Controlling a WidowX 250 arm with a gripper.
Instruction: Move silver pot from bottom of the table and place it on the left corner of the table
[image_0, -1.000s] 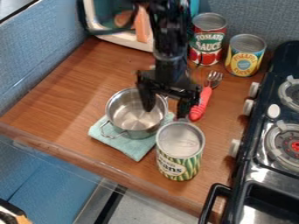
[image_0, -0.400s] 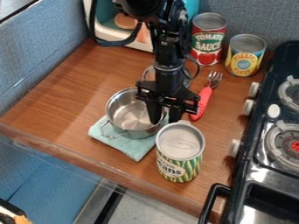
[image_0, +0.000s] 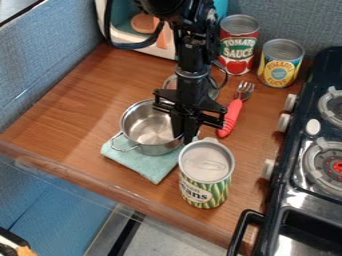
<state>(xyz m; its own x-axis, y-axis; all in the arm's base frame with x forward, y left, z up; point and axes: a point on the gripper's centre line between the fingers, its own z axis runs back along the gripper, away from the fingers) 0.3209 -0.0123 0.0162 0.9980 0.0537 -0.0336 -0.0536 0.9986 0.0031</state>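
Note:
The silver pot (image_0: 148, 131) sits upright on a folded teal cloth (image_0: 145, 166), left of the green beans can near the counter's front. At the pot's right rim is my gripper (image_0: 184, 139), pointing down, its fingers closed together on that rim, one inside the pot and one outside. A wire handle sticks out from the pot's lower left side. The wooden table (image_0: 73, 125) has its left corner beside the blue wall.
The beans can (image_0: 206, 175) stands just right of the pot. A red-handled fork (image_0: 231, 116), a lid (image_0: 169, 83) and two cans (image_0: 238, 46) (image_0: 280, 64) lie or stand behind. A black stove (image_0: 294, 185) borders the right side.
The gripper has come down from above the pot to its right rim, and its fingers have closed on it. The pot has shifted very slightly.

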